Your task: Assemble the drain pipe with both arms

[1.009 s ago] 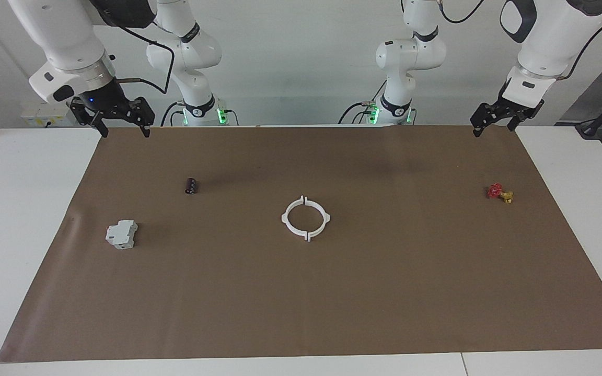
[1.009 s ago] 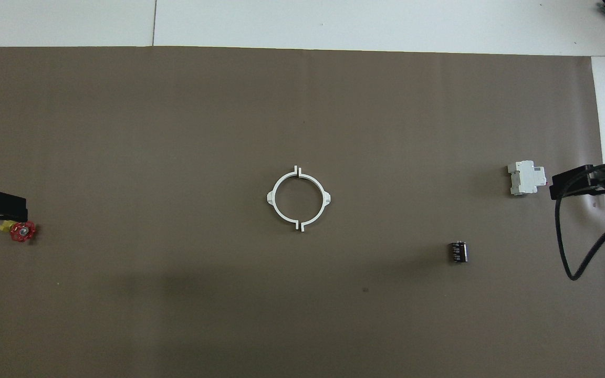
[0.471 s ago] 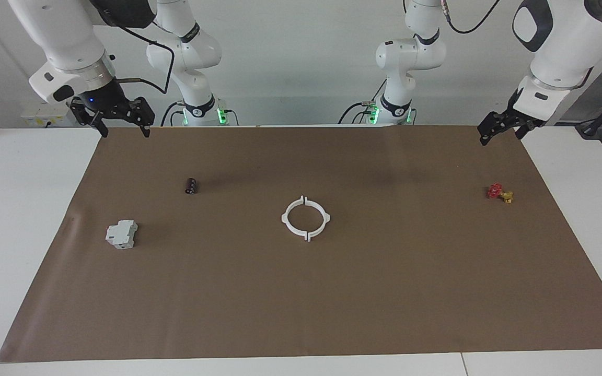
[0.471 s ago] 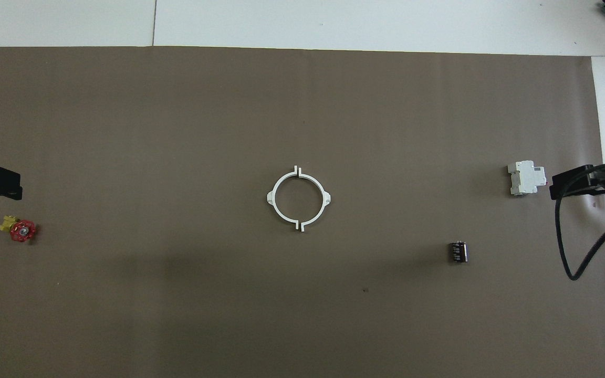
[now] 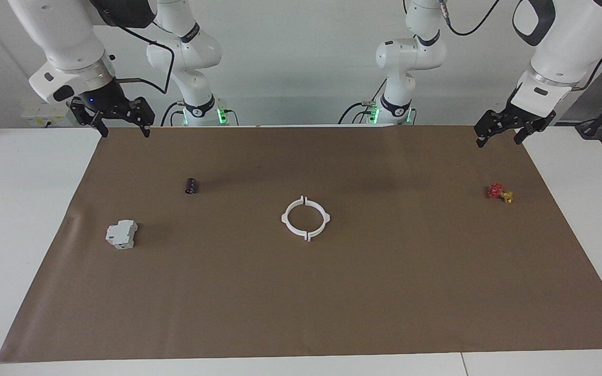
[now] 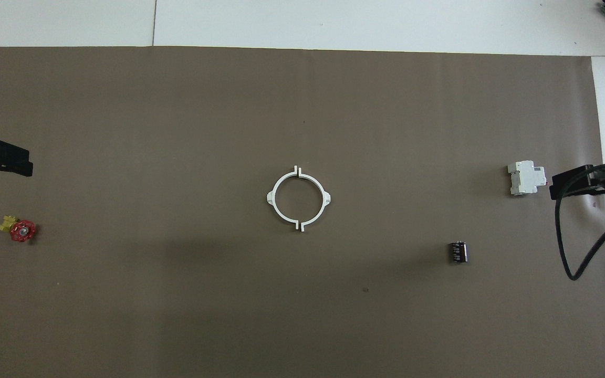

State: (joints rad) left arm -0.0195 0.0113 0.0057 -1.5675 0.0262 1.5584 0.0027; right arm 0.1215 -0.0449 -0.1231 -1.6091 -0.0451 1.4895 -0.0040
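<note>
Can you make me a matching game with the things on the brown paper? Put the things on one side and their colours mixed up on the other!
Things:
1. ring of two half-rings
2. small cylinder
3. little valve
4. boxy block

Colours:
A. red and yellow
B. grey-white
C. thin white
D. black

Pairs: 1-C, 2-D, 3-A, 4-B
</note>
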